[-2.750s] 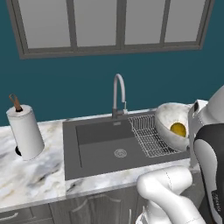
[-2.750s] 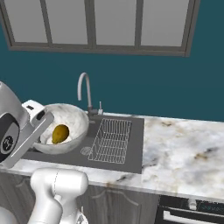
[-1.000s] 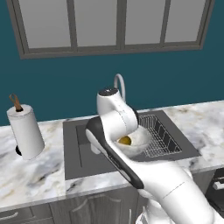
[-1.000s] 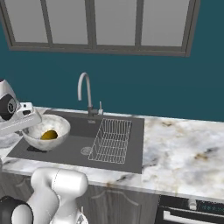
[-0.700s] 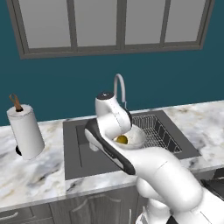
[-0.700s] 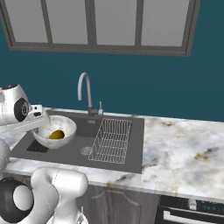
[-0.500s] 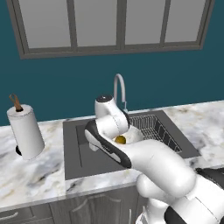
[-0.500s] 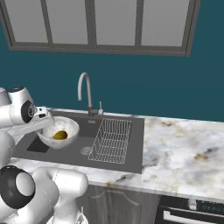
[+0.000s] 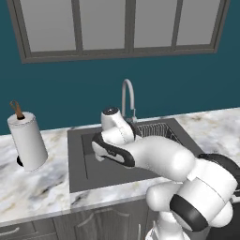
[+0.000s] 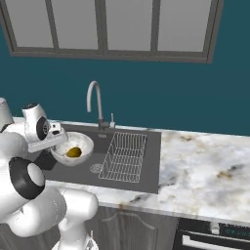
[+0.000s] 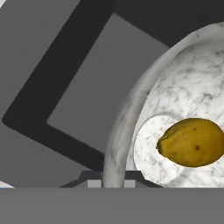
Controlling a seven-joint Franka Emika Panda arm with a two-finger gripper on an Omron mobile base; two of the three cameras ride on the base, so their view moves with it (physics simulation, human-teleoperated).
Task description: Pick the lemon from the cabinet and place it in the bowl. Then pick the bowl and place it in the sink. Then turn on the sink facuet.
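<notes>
The white speckled bowl hangs low in the left half of the dark sink, with the yellow lemon lying in its bottom. My gripper is shut on the bowl's left rim. The hand view looks down along that rim: the gripper pinches the bowl edge, the lemon rests inside, and the sink floor lies beyond. In the left base view my arm stretches over the sink and hides the bowl. The silver faucet stands behind the basin. The cabinet is below the counter.
A wire rack fills the sink's right side. A paper towel roll stands on the marble counter left of the sink. A window runs above the teal wall.
My arm has reached further forward over the sink and carried the bowl with the lemon toward the middle of the left basin, slightly lower. The grip on the rim is unchanged.
</notes>
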